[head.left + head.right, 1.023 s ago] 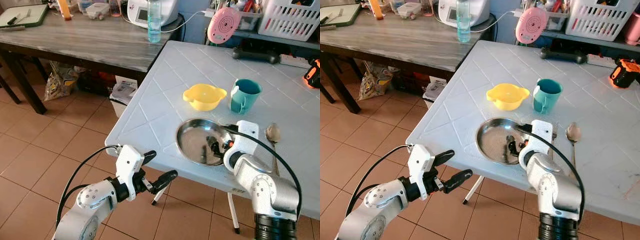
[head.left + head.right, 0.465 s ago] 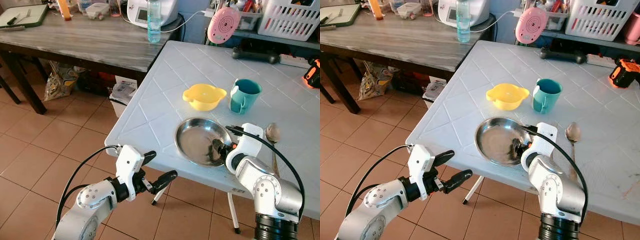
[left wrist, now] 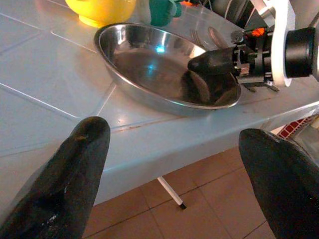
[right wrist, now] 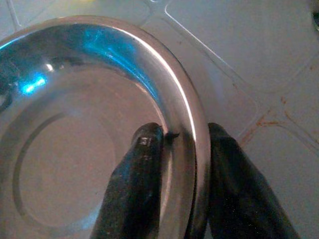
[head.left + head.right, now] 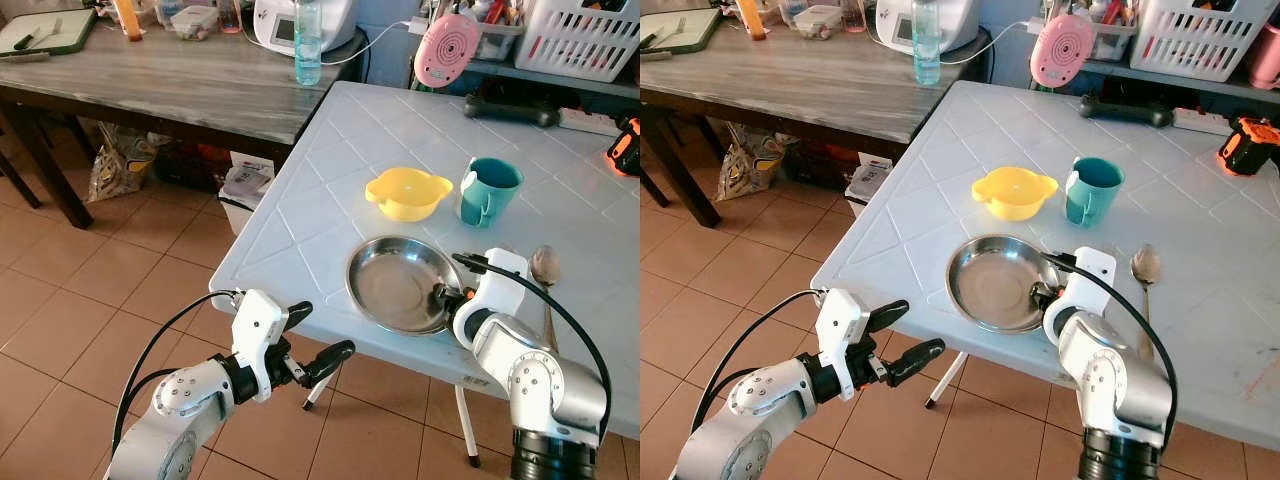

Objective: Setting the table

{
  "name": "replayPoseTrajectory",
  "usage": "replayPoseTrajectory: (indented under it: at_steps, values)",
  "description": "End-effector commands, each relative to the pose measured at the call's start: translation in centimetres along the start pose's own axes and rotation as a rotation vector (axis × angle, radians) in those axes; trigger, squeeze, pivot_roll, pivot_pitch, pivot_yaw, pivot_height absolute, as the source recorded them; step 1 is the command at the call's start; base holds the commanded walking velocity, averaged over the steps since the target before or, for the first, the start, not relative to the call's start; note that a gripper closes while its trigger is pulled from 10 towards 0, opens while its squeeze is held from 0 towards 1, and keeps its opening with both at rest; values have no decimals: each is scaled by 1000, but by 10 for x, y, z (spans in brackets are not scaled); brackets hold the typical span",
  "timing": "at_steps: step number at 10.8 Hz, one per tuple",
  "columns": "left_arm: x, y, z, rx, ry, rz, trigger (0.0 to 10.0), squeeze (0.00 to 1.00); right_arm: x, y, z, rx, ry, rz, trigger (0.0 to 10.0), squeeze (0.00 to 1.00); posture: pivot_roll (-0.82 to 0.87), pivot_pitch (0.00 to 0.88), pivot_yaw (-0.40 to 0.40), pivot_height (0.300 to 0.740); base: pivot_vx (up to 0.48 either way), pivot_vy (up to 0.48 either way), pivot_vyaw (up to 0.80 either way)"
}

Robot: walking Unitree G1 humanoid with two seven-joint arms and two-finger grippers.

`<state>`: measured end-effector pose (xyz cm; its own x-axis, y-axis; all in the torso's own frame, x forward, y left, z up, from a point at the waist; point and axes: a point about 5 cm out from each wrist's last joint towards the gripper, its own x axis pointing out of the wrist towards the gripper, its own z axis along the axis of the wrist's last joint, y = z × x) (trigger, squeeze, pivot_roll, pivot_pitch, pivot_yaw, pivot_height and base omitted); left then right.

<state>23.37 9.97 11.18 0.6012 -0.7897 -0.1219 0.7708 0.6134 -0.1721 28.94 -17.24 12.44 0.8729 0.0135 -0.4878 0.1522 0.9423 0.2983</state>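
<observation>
The right hand (image 4: 182,196) pinches the rim of the steel plate (image 5: 395,282) — one finger inside, one outside. The plate sits near the bench (image 5: 330,150) edge. Slide it slowly, flat. The left hand (image 5: 322,338) hangs open — empty.

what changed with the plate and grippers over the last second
The right gripper drew back from inside the steel plate to its right rim, now one finger inside, one outside; the plate slid slightly left. The left gripper, yellow bowl, teal mug and spoon stayed put.
</observation>
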Motion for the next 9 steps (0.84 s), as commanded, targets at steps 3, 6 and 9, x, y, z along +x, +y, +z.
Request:
replayPoseTrajectory:
  at_steps: [3, 6, 9]
  values:
    - [2, -1, 4, 20, -9, -7, 10000, 0, -1, -4, -14, 8, 57, -16, 0, 0, -59, 93, -4, 740, 0, 0, 0]
    - [3, -1, 4, 25, -7, -9, 10000, 0, 0, -7, -18, 17, 68, -31, 0, 0, -58, 90, -2, 740, 0, 0, 0]
    - [1, 3, 4, 32, -12, 13, 10000, 0, 0, -12, -3, 38, -12, -55, 0, 0, -58, 86, 0, 740, 0, 0, 0]
